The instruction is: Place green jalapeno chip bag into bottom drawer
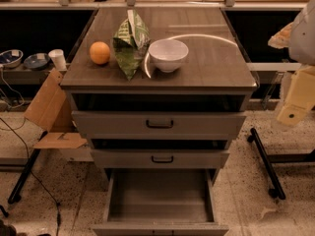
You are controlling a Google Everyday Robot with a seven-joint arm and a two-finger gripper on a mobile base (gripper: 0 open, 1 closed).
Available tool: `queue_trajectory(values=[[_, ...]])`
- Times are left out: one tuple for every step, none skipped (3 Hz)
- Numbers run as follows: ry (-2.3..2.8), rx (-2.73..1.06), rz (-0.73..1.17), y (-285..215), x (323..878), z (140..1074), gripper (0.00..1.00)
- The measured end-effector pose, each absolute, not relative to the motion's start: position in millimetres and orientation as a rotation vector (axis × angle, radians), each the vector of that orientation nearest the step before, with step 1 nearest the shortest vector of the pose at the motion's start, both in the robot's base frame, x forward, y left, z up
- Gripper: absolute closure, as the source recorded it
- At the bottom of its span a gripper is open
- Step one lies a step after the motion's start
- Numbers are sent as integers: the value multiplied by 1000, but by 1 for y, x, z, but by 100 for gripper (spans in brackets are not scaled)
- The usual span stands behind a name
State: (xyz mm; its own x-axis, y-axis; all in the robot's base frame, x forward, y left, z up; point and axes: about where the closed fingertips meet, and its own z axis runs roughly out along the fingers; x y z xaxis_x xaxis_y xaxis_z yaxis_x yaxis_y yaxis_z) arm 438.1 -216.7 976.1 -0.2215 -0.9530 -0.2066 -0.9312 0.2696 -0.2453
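**Camera view.** The gripper (294, 107) hangs at the right edge of the view, off the cabinet and above the level of the bench (211, 70). We cannot tell whether the jaws are open or closed.

The green jalapeno chip bag (129, 45) sits on the bench, well to the left of the jaws and below them. The bottom drawer (160, 198) is pulled out, to the left of the jaws and below them, showing a plain grey floor.

Handling: we judge the bag light, soft and easily crushed, with a slick crinkled foil skin. A hard pinch across the belly is likely to break the contents. We recommend taking hold at the upper tapered end, where the foil gathers into a flat seam.

Surroundings: the white bowl (168, 54) stands just beside the bag on the side nearer the jaws, so it lies in the line of approach. We cannot tell whether bowl and bag touch. The orange fruit (100, 52) sits beyond the bag, near it but apart, and may roll if nudged.

The two shallower drawers (158, 124) lie between the bench and the bottom drawer. Their fronts project, so the descent must pass in front of them. A black-legged frame (266, 161) stands on the floor beneath the jaws.
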Motion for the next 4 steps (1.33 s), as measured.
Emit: queue_trajectory(values=[[2230, -1724, -100, -216, 439, 977, 0], [2183, -1740, -119, -193, 461, 985, 0], [2089, -1799, -145, -144, 512, 1000, 0], [1956, -1865, -178, -85, 566, 1022, 0]])
